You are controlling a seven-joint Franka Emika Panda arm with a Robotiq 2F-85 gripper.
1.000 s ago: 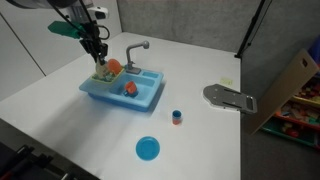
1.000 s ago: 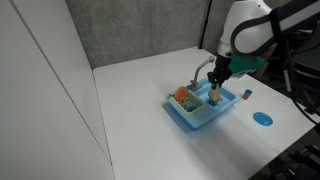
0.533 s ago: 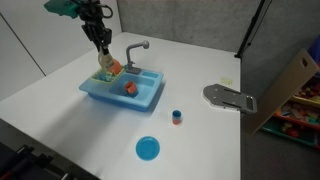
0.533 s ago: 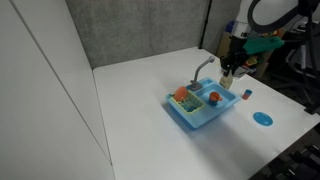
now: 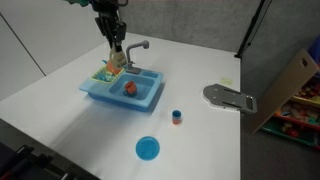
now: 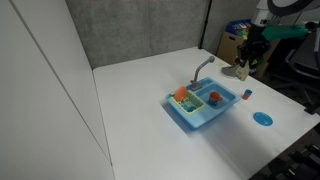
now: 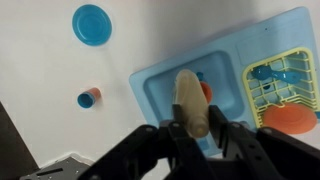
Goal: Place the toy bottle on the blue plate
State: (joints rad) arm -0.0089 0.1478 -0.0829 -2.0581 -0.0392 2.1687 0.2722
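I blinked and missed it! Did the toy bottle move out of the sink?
Yes. Held in the end effector, the toy bottle rose out of the sink and drifted toward the blue plate's side.

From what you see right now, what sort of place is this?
Probably a lab or office test corner, not a real kitchen: grey partition panels, a toy sink on a white table, and a cardboard box beside it.

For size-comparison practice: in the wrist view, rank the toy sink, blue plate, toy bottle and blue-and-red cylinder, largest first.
toy sink
blue plate
blue-and-red cylinder
toy bottle: close to the camera, so unranked.
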